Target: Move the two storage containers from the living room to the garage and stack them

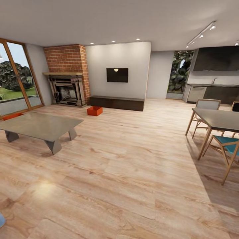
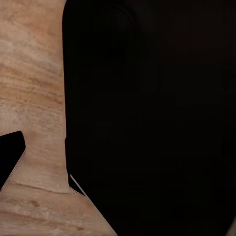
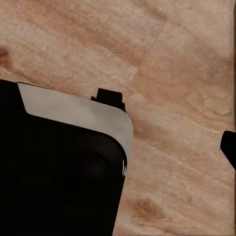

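The floor (image 1: pixel 132 172) is light wood plank with a strong grain and a soft sheen, catching a pale glare patch near the low table (image 1: pixel 43 126), whose top looks smooth, grey and faintly reflective. The fireplace (image 1: pixel 68 88) has rough red brick above a dark metal-looking surround. Two orange-red bins (image 1: pixel 95 111) (image 1: pixel 12 116) look like plain matt plastic. The dining chairs (image 1: pixel 229 149) have pale wooden frames, one with a teal cloth-like seat. The dining worktop (image 1: pixel 220 119) is dark and matt. In both wrist views, matt black robot casing (image 3: pixel 54 182) sits over the same grained wood.
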